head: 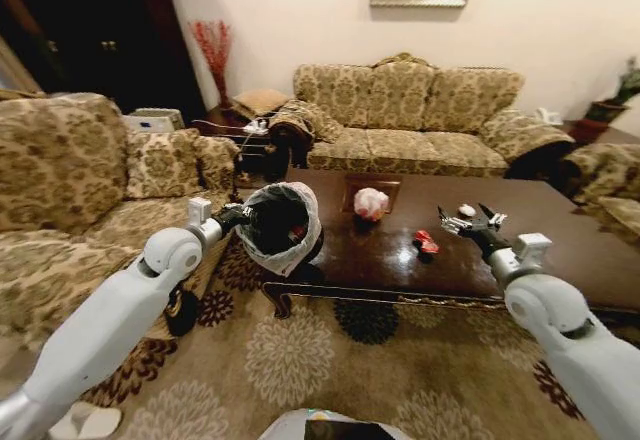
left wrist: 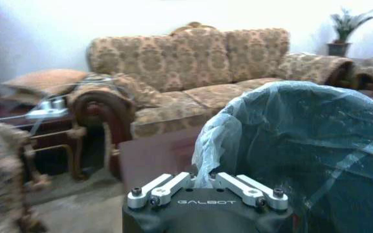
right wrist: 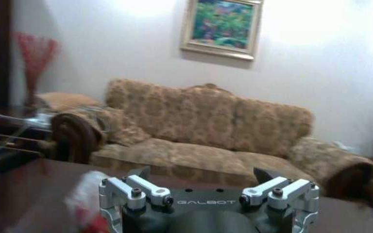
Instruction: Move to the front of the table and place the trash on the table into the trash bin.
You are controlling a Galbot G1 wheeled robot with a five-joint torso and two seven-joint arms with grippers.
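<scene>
My left gripper (head: pixel 243 215) is clamped on the rim of the trash bin (head: pixel 281 228), holding it tilted at the table's (head: pixel 560 250) left end, mouth turned toward the tabletop. In the left wrist view the liner's bunched edge runs down between my fingers; the bin's black body lies behind the translucent bag.

My right gripper (head: pixel 466 222) hangs over the table's right half, fingers spread wide, grasping nothing. The right wrist view confirms both tips stand apart.

Trash on the table:
- white-and-red bag bundle (head: pixel 371 203), near the far edge, on the square panel, about midway along.
- small red wrapper (head: pixel 426 243), toward the near edge, just left of my right gripper.
- a small pale object (head: pixel 467 210) just beyond the right fingers; probably the paper wad, but it is too small to be sure.
- bottle: not made out.

Step in hand, as I judge it: I am still moving at the table's front; the bin is presented; pickup has not begun.

Next move calls for lowering the open right fingers onto the wrapper, the nearest piece, closing, then carrying it left to the bin's mouth.
</scene>
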